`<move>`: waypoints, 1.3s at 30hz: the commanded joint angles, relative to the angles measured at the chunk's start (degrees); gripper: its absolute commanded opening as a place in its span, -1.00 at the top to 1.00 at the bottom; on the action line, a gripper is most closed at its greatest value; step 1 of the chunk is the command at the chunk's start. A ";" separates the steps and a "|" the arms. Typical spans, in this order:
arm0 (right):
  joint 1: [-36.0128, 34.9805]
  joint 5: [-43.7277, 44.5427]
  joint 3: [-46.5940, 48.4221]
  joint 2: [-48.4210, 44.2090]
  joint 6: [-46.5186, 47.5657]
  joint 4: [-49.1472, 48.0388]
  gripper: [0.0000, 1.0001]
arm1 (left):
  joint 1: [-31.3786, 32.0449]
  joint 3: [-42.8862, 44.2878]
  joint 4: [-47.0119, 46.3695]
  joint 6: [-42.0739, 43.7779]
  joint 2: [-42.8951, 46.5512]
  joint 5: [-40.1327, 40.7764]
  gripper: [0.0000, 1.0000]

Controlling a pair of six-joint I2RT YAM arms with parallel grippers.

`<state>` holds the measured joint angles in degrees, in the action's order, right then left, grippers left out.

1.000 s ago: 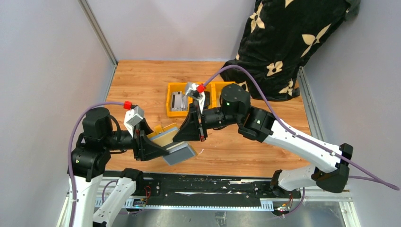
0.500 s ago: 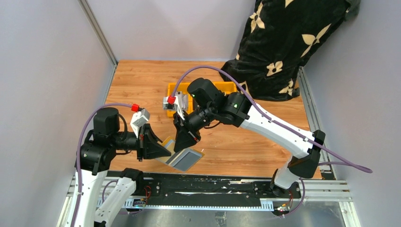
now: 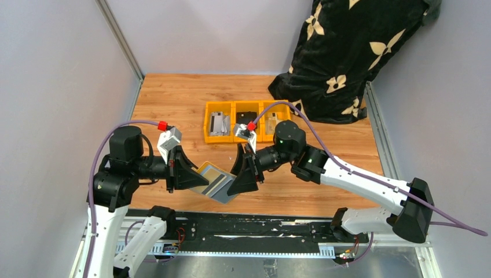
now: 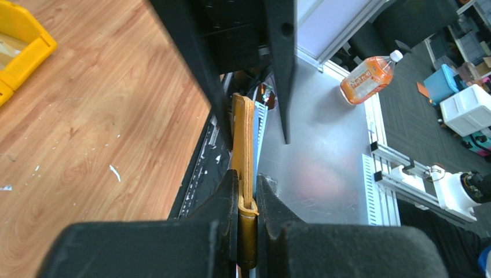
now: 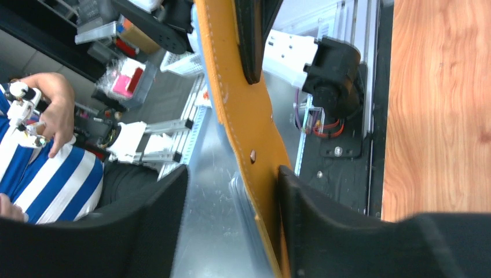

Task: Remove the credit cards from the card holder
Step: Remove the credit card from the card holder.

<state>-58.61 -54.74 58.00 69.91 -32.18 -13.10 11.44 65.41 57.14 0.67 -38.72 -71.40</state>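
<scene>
The mustard-tan card holder (image 3: 207,172) hangs open above the table's near edge, its grey inner side (image 3: 222,187) facing up. My left gripper (image 3: 198,179) is shut on the holder's left end; in the left wrist view (image 4: 247,186) the holder's tan edge (image 4: 243,139) stands pinched between the fingers. My right gripper (image 3: 236,184) is open at the holder's right end. In the right wrist view (image 5: 231,174) the tan flap (image 5: 243,116) with its snap stud runs between the jaws and touches the right finger. I cannot pick out the credit cards from the grey lining.
Three orange-yellow bins (image 3: 206,124) stand in a row at mid-table, holding small items. A black floral cloth (image 3: 347,52) hangs at the back right. A black rail (image 3: 249,223) runs along the near edge. One bin's corner shows in the left wrist view (image 4: 17,40).
My right arm has swung from above the holder to its right end, jaws now straddling the flap. The holder has tilted; the left gripper still holds it.
</scene>
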 commanded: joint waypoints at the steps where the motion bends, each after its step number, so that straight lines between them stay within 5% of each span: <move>1: 0.45 1.27 -1.48 -2.06 -7.94 -13.92 0.47 | 0.25 0.96 2.19 0.07 0.80 1.18 1.00; 4: 0.35 2.86 5.58 -0.96 0.51 3.79 0.99 | 0.25 -1.97 2.03 -0.12 2.77 1.02 0.57; 8: 0.06 1.99 16.47 3.29 13.60 29.27 1.00 | 0.25 -5.47 1.83 0.29 5.43 -1.28 0.12; 13: -2.19 2.84 26.17 8.40 25.03 46.55 1.00 | 0.25 -7.00 1.79 0.01 4.79 -5.37 0.01; 19: -4.86 6.63 34.86 14.29 31.88 58.64 1.00 | 0.25 -6.57 1.70 -0.14 4.15 -8.76 0.08; 26: -5.69 4.97 37.98 15.16 34.14 59.33 1.00 | 0.36 -8.93 1.65 -0.32 5.41 -12.16 0.57; 33: -5.79 1.31 40.22 15.57 34.82 59.04 1.00 | 0.42 -9.79 1.74 -2.20 6.66 -13.43 0.42; 37: -6.22 -0.10 40.20 15.67 35.51 58.71 1.00 | 0.42 -8.79 1.78 -2.12 5.94 -15.17 0.82; 39: -6.25 -0.67 39.48 15.35 35.62 57.78 0.75 | 0.42 -8.08 1.92 -1.76 5.56 -15.95 1.00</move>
<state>-64.12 -52.38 96.29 85.78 2.00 45.47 11.46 56.07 56.29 -1.17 -32.77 -81.95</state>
